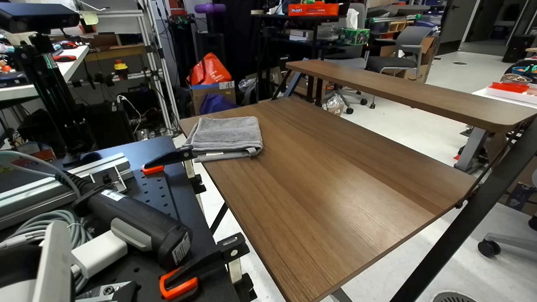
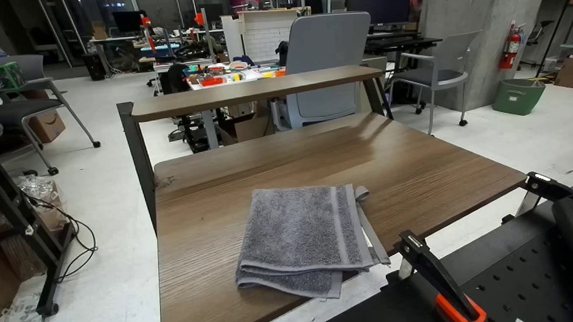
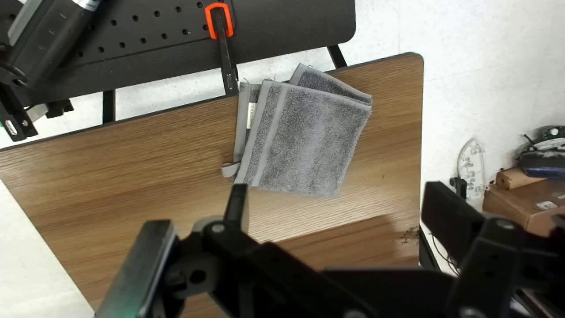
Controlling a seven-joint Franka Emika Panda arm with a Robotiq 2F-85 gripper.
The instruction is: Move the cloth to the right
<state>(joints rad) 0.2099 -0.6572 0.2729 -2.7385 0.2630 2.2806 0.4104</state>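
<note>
The cloth (image 1: 227, 134) is grey, folded and flat on the brown wooden table (image 1: 323, 185). In an exterior view (image 2: 300, 229) its front corner reaches past the table edge that faces the black bench. In the wrist view the cloth (image 3: 309, 137) has a white tag and a small loop on one side. My gripper (image 3: 337, 187) shows only in the wrist view. Its two fingers are wide apart with nothing between them. It is apart from the cloth, which lies beyond the fingertips in that view.
Black clamps with orange handles (image 1: 178, 283) are fixed at the edge of the black bench (image 1: 158, 190), beside the table. A raised wooden shelf (image 1: 409, 92) runs along the table's far side. A gap shows between bench and table.
</note>
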